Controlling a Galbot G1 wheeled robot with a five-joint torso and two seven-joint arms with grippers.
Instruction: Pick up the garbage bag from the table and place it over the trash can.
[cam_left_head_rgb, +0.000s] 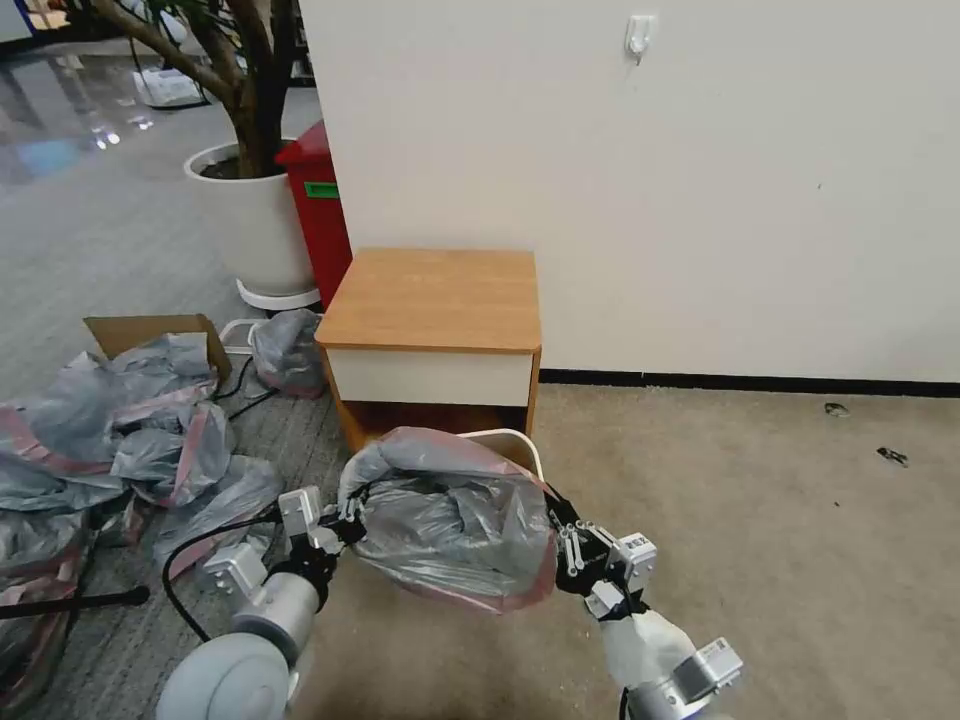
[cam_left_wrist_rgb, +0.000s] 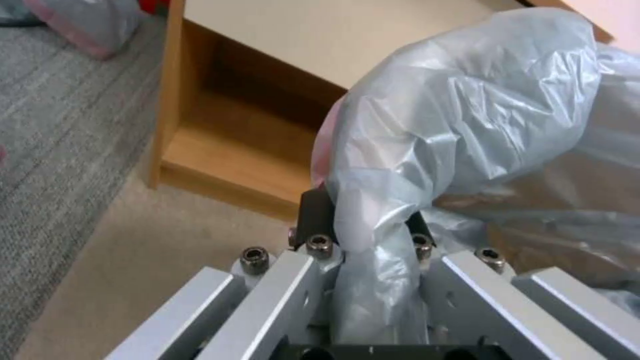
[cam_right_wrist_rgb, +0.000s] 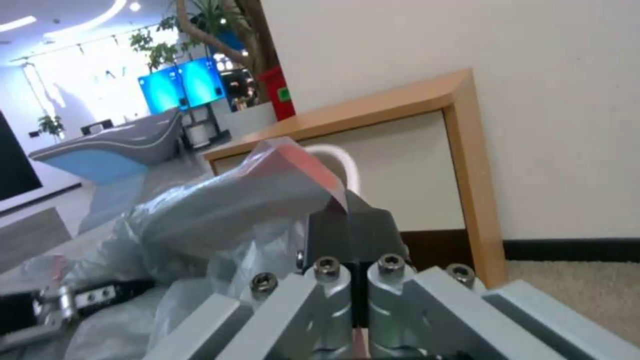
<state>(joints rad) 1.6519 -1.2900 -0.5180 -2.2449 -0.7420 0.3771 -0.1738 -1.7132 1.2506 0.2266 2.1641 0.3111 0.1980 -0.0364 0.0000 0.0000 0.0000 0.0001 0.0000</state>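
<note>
The grey garbage bag (cam_left_head_rgb: 450, 520) with its pink-red rim hangs spread between my two grippers, just in front of the table (cam_left_head_rgb: 435, 300). My left gripper (cam_left_head_rgb: 345, 510) is shut on the bag's left edge; in the left wrist view the plastic (cam_left_wrist_rgb: 467, 100) bunches between the closed fingers of that gripper (cam_left_wrist_rgb: 363, 220). My right gripper (cam_left_head_rgb: 555, 530) is shut on the bag's right edge, and the right wrist view has that gripper (cam_right_wrist_rgb: 350, 225) pinching the pink rim of the bag (cam_right_wrist_rgb: 220, 210). Part of the trash can's cream rim (cam_left_head_rgb: 515, 440) pokes out behind the bag; the rest of the can is hidden.
A heap of similar grey-and-pink bags (cam_left_head_rgb: 120, 430) and a cardboard box (cam_left_head_rgb: 150, 330) lie on the floor to the left. A red bin (cam_left_head_rgb: 320, 210) and a white plant pot (cam_left_head_rgb: 250, 220) stand behind the table. Open beige carpet (cam_left_head_rgb: 780, 520) stretches to the right.
</note>
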